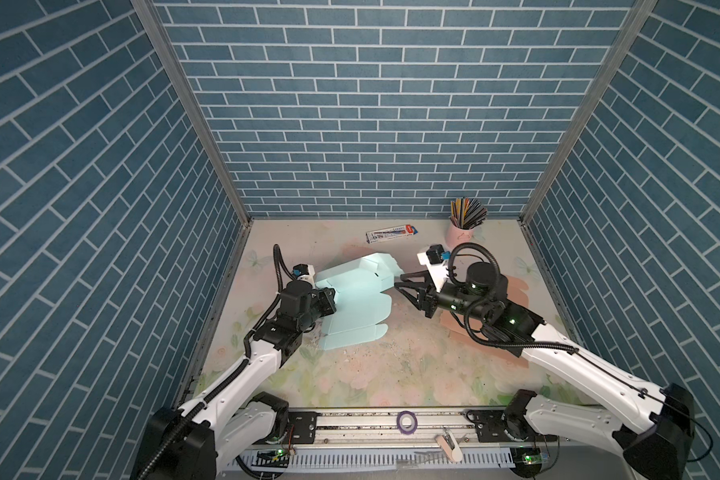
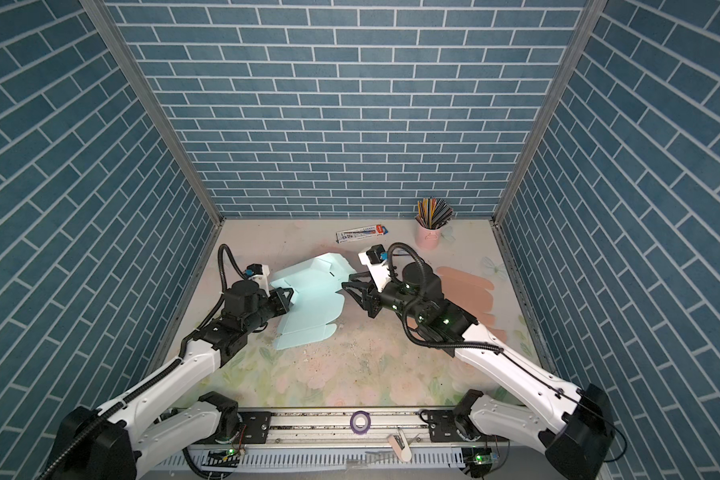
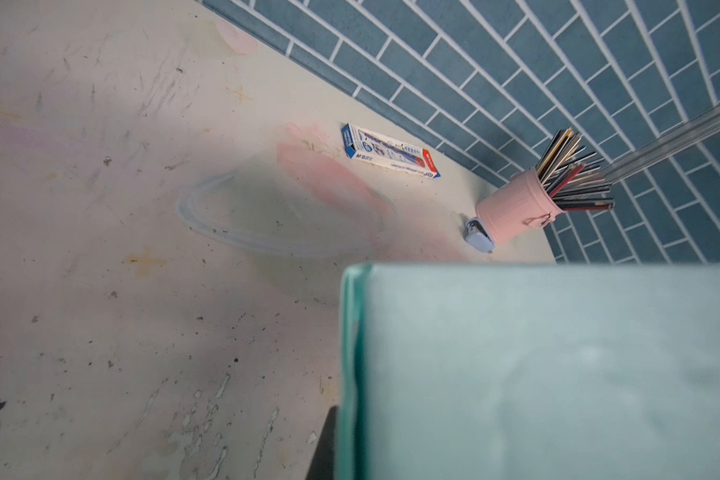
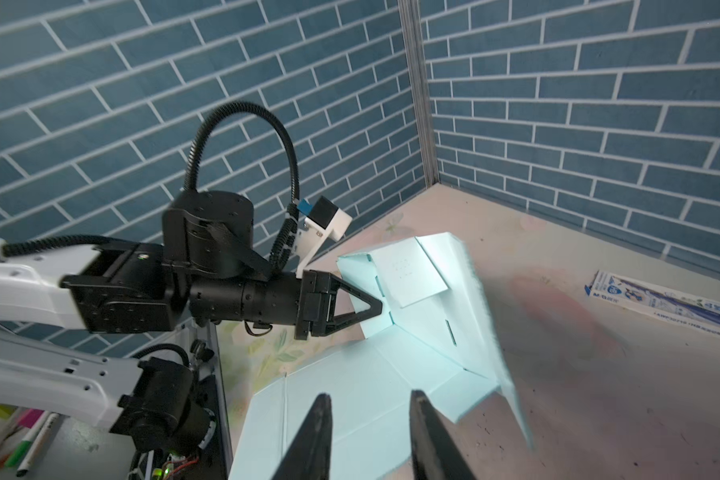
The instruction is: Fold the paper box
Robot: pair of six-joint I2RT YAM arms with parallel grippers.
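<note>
The paper box is a pale mint card blank lying partly flat left of the table's middle in both top views, with its far panels raised. My left gripper is shut on a raised flap at the box's left side, and in the right wrist view the left gripper pinches that panel's edge. That same panel fills the lower right of the left wrist view, with one dark finger beside its edge. At the box's right edge my right gripper is open; its fingers hover over the flat panel, holding nothing.
A pink cup of pencils and a pen carton stand near the back wall, with a small blue stapler by the cup. A pink card sheet lies under the right arm. A purple tape roll sits on the front rail.
</note>
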